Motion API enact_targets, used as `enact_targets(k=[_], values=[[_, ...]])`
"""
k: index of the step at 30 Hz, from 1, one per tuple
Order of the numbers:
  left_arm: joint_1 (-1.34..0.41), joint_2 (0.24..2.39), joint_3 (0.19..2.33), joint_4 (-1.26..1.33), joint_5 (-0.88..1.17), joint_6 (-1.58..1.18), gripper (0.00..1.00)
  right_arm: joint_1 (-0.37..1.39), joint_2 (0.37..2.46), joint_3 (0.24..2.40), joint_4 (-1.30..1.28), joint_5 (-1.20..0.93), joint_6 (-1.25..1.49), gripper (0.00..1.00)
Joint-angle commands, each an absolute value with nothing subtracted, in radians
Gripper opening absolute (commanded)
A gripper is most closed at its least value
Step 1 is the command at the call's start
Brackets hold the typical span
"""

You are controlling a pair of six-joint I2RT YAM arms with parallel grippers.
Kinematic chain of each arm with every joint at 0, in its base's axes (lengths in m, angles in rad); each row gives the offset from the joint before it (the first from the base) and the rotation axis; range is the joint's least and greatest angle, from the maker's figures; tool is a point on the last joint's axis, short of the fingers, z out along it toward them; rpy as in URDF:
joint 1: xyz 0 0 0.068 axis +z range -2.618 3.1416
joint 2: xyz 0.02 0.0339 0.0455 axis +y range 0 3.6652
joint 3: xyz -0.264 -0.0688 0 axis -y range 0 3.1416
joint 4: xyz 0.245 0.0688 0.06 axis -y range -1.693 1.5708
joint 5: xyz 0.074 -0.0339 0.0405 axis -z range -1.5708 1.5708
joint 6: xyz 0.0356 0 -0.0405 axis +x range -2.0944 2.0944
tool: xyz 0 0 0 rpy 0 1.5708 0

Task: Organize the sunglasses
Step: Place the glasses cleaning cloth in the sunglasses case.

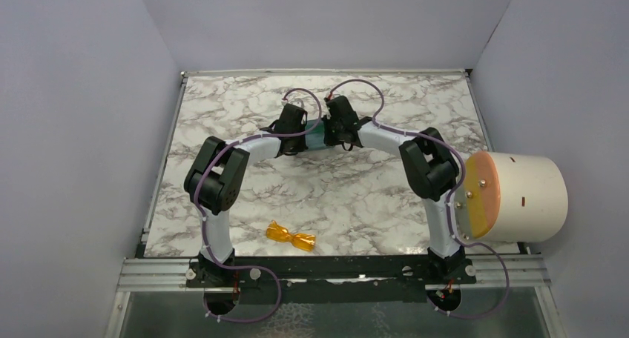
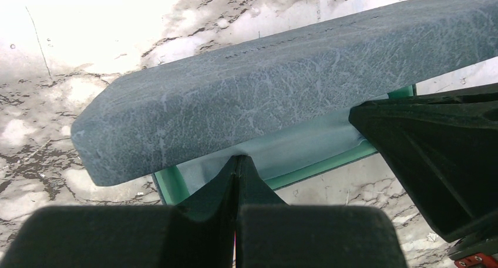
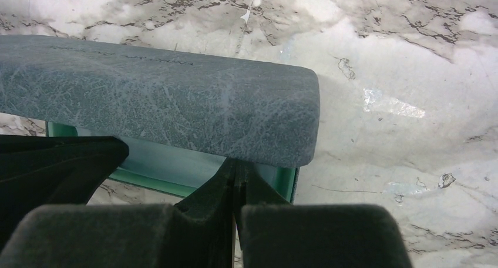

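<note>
Top view: the sunglasses (image 1: 291,236) are lying on the marble table (image 1: 222,108) near its front edge, between the arm bases; the left gripper (image 1: 303,140) and right gripper (image 1: 334,139) are meeting at the blue-grey case (image 1: 317,136), well apart from them. Left wrist: the fingers (image 2: 220,183) are pressing together, tips at the case's green mouth. Right wrist: its fingers (image 3: 218,183) are doing likewise, under the lid.
</note>
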State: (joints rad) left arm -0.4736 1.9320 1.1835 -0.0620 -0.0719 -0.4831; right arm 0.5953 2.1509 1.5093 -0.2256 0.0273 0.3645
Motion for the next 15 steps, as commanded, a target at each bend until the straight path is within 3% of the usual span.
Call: enact_targets(k=[1, 10, 15], values=[[-0.479, 1.974, 1.185, -0.111, -0.08, -0.472, 0.0, 0.593, 2.161, 1.499, -0.263, 0.112, 0.355, 0.01], [-0.483, 1.946, 1.195, -0.123, -0.094, -0.464, 0.0, 0.594, 2.1, 1.433, -0.181, 0.064, 0.342, 0.01], [-0.491, 1.916, 1.229, -0.153, -0.109, -0.452, 0.09, 0.594, 2.084, 1.45, -0.173, 0.037, 0.336, 0.01]])
